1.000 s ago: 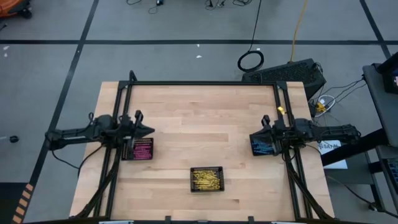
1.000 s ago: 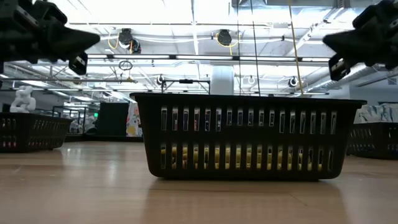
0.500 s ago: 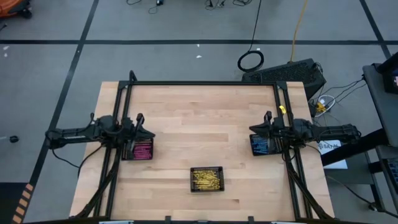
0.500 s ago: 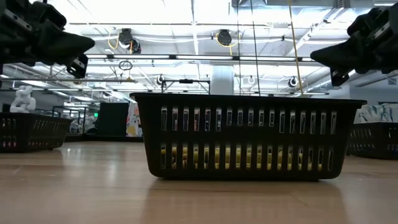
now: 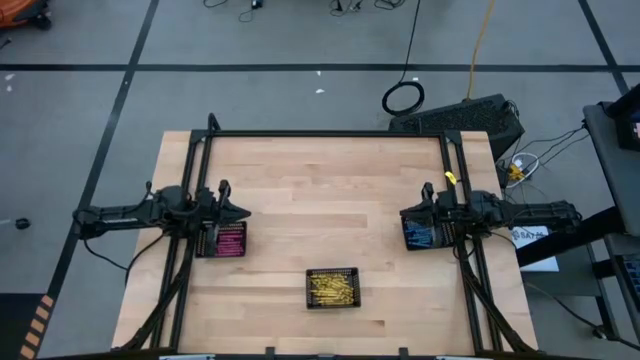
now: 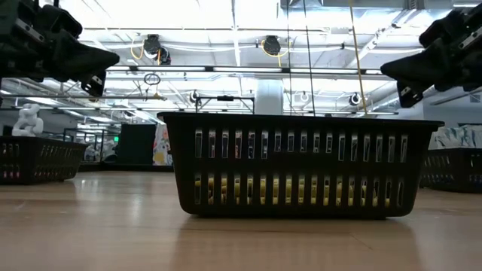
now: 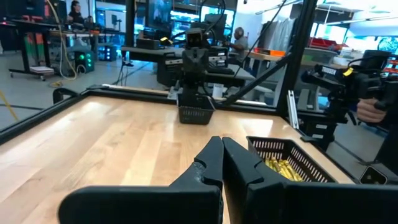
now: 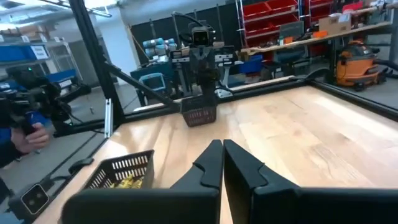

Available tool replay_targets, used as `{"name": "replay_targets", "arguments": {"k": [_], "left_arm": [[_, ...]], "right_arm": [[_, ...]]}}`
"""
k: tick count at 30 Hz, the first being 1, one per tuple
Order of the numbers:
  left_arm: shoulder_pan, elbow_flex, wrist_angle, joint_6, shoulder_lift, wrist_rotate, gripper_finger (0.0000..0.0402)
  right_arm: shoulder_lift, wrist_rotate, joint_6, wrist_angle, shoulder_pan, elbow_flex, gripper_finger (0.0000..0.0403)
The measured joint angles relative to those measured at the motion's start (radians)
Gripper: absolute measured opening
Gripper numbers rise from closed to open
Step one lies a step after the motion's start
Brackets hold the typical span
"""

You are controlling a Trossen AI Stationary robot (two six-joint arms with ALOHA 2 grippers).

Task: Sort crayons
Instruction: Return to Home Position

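Observation:
Three black mesh trays stand on the wooden table. The left tray (image 5: 226, 240) holds pink crayons. The right tray (image 5: 418, 234) holds blue crayons. The near middle tray (image 5: 332, 288) holds yellow crayons, which also show in the left wrist view (image 7: 281, 167). My left gripper (image 5: 243, 211) hovers above the pink tray, shut and empty, pointing toward the table's right. My right gripper (image 5: 405, 214) hovers above the blue tray, shut and empty, pointing toward the table's left. In the low view both grippers (image 6: 113, 57) (image 6: 385, 69) stand high above the table.
A black metal frame (image 5: 325, 134) runs along the table's edges. Bare wood lies between the trays in the table's middle and far half. A person's hand (image 7: 372, 111) holds a device beyond the table's near side.
Both grippers have sunk a little, ending close to where they were. They stay shut and the trays have not moved.

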Motion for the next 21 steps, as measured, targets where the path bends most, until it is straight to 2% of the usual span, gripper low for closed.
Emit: {"name": "replay_targets", "arguments": {"k": [5,9,21], "left_arm": [[0.000,0.000,0.000,0.000,0.000,0.000,0.0000],[0.000,0.000,0.000,0.000,0.000,0.000,0.0000],[0.000,-0.001,0.002,0.000,0.000,-0.001,0.0000]], "right_arm": [[0.000,-0.107,-0.058,0.002,-0.067,0.000,0.0000],[0.000,-0.107,-0.124,0.010,-0.107,-0.001,0.0000],[0.006,-0.104,-0.130,-0.004,-0.110,-0.001,0.0000]]}}
